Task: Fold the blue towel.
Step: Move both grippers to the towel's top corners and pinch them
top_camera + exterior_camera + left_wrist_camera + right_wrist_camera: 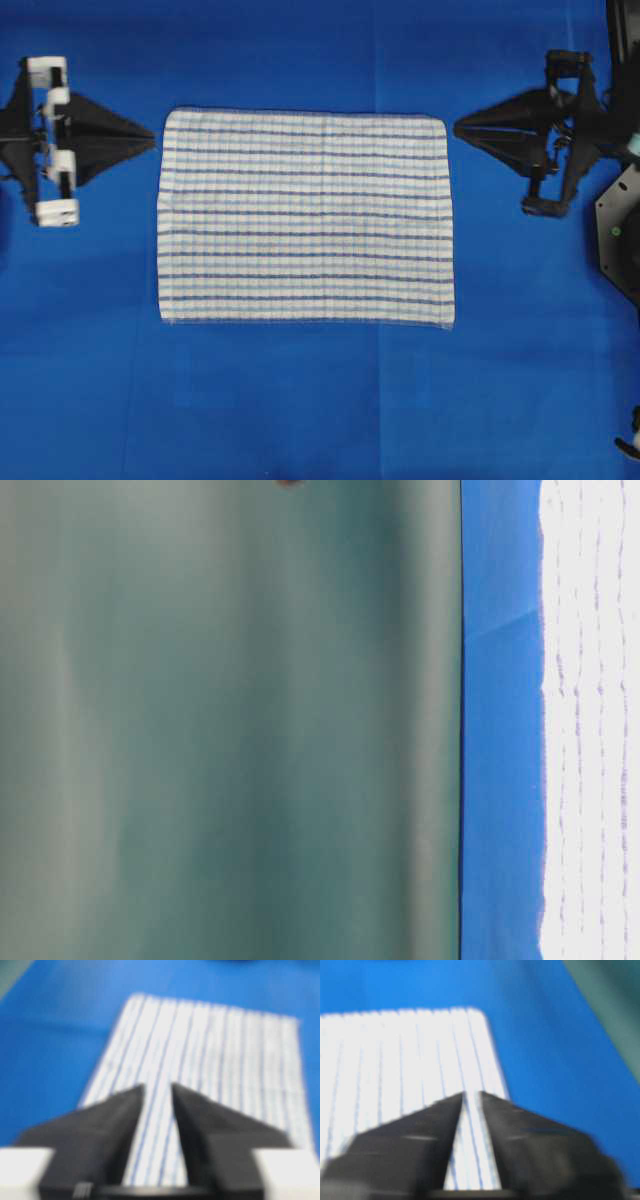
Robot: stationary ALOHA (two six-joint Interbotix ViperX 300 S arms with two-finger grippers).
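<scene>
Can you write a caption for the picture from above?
White woven towel with blue stripes lying flat on blue table cover, a robot gripper at each end, left, right.

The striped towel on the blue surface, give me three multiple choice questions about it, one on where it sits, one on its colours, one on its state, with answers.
1. Where does the towel lie?
A. Between the left hand and the right hand
B. Beyond the right hand
C. Draped over the left hand

2. What colours is it?
A. Plain red
B. White with blue stripes
C. Green with yellow dots

3. What state is it in?
A. Rolled into a tube
B. Crumpled in a heap
C. Spread flat, not yet folded

Answers: 1 A, the overhead view shows a hand off each short edge, neither touching it. 2 B, thin dark and light blue lines cross white cloth. 3 C, it shows as one full rectangle with all four corners out.
</scene>
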